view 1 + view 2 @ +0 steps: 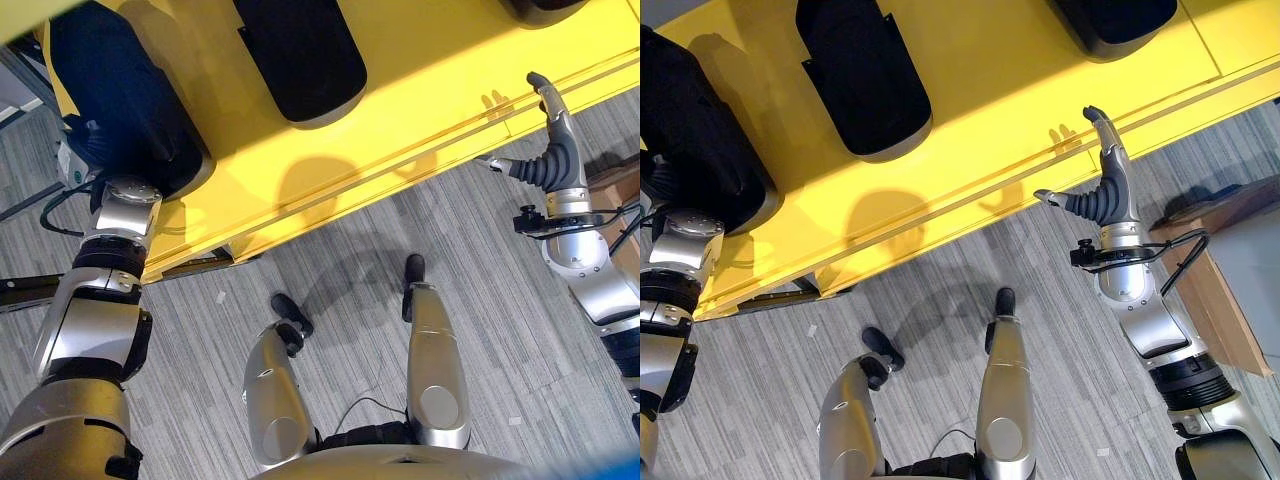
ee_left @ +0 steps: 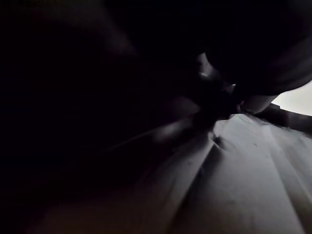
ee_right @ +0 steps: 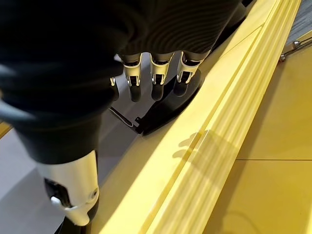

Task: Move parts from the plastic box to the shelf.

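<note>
Placing a part on the shelf (image 1: 1020,150) seems to be the step you are in. Your left arm reaches to about ten o'clock in the head views, and its hand is partly in view at the left side of a large black part (image 1: 125,100) that lies at the front edge of the yellow shelf. The left wrist view is nearly dark, so you cannot tell if that hand grips the part or has let it go.

Your right hand (image 1: 1108,185) hangs at about two o'clock, just before the shelf edge, fingers straight and thumb out to the side, holding nothing. In its wrist view the fingers (image 3: 157,78) point toward another black part (image 3: 165,105) on the shelf.

Two more parts lie on the shelf: one (image 1: 862,75) at twelve o'clock, one (image 1: 1110,22) at one o'clock. They look like smooth, dark, rounded moulded shells, probably light but bulky and slippery.

For the next move, I judge you must check that the left part sits fully on the shelf, then draw the left hand out slowly.
</note>
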Available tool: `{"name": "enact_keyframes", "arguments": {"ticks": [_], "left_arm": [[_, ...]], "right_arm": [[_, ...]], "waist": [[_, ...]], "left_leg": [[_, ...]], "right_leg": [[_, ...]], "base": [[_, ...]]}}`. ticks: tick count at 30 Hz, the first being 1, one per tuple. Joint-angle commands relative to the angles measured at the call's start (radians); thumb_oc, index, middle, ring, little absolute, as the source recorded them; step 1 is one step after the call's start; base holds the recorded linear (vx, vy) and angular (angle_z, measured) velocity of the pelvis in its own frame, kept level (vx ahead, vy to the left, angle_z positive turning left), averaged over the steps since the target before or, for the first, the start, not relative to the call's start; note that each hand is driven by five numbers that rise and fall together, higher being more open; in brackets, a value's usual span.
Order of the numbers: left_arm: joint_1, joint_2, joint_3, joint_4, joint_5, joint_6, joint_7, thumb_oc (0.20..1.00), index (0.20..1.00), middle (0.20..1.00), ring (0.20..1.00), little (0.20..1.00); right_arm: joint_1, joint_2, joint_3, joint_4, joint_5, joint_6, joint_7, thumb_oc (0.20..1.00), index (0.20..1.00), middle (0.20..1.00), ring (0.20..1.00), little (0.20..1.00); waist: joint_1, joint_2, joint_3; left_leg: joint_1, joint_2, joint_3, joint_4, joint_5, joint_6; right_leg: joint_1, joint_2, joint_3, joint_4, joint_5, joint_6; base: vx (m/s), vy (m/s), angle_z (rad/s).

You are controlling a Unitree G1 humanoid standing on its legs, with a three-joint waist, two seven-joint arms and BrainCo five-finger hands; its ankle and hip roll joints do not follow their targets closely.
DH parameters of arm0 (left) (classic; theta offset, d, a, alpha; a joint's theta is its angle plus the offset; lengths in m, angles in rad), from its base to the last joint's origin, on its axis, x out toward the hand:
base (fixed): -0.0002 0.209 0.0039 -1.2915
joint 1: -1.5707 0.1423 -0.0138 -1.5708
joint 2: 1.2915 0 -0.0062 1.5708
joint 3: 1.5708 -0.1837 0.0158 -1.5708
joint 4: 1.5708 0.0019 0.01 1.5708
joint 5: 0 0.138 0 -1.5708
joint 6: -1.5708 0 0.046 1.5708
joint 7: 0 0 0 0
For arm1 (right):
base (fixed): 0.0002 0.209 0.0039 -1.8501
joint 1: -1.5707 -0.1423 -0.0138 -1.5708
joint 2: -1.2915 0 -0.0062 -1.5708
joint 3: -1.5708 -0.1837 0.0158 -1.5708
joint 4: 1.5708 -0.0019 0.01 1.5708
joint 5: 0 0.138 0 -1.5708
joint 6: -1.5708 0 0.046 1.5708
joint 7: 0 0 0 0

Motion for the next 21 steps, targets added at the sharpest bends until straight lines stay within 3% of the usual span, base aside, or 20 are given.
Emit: {"name": "enact_keyframes", "arguments": {"ticks": [1, 2, 3, 4, 21], "left_arm": [[-0.022, 0.097, 0.014, 0.004, 0.034, -0.015, 0.039, 0.2, 0.2, 0.2, 0.2, 0.2], [-0.027, 0.099, 0.012, 0.007, 0.044, -0.013, 0.033, 0.2, 0.2, 0.2, 0.2, 0.2], [-0.031, 0.102, 0.006, 0.011, 0.091, -0.008, 0.007, 0.708, 0.708, 0.708, 0.708, 0.708], [-0.032, 0.104, -0.004, 0.007, 0.097, -0.004, -0.008, 1.0, 1.0, 1.0, 1.0, 1.0], [0.011, 0.095, -0.013, -0.041, 0.114, 0.0, 0.028, 1.0, 1.0, 1.0, 1.0, 1.0]], "right_arm": [[-0.027, -0.024, -0.024, -0.028, -0.003, -0.025, -0.038, 1.0, 1.0, 1.0, 1.0, 1.0], [-0.027, -0.026, -0.025, -0.027, 0.002, -0.024, -0.036, 1.0, 1.0, 1.0, 1.0, 1.0], [-0.026, -0.026, -0.027, -0.027, 0.011, -0.026, -0.029, 1.0, 1.0, 1.0, 1.0, 1.0], [-0.024, -0.027, -0.028, -0.026, 0.011, -0.035, -0.029, 1.0, 1.0, 1.0, 1.0, 1.0], [-0.01, -0.015, -0.023, -0.04, 0.014, -0.02, -0.013, 1.0, 1.0, 1.0, 1.0, 1.0]], "waist": [[-0.012, -0.045, -0.014], [-0.013, -0.045, -0.014], [-0.014, -0.045, -0.014], [-0.014, -0.045, -0.014], [-0.009, -0.039, -0.014]], "left_leg": [[-0.014, -0.081, 0.031, 0.092, -0.081, 0.04], [-0.013, -0.08, 0.032, 0.093, -0.083, 0.041], [-0.01, -0.08, 0.033, 0.092, -0.086, 0.042], [-0.008, -0.08, 0.034, 0.092, -0.087, 0.043], [0.003, -0.088, 0.037, 0.093, -0.101, 0.055]], "right_leg": [[0.027, 0.128, -0.081, 0.033, -0.1, -0.088], [0.028, 0.129, -0.081, 0.033, -0.1, -0.088], [0.031, 0.128, -0.081, 0.033, -0.1, -0.088], [0.031, 0.128, -0.081, 0.033, -0.1, -0.088], [0.034, 0.121, -0.081, 0.051, -0.105, -0.087]], "base": [[0.0, 0.0, 0.0], [0.0, 0.0, 0.0], [0.0, 0.0, 0.0], [0.0, 0.0, 0.0], [0.0, 0.0, 0.0]]}}
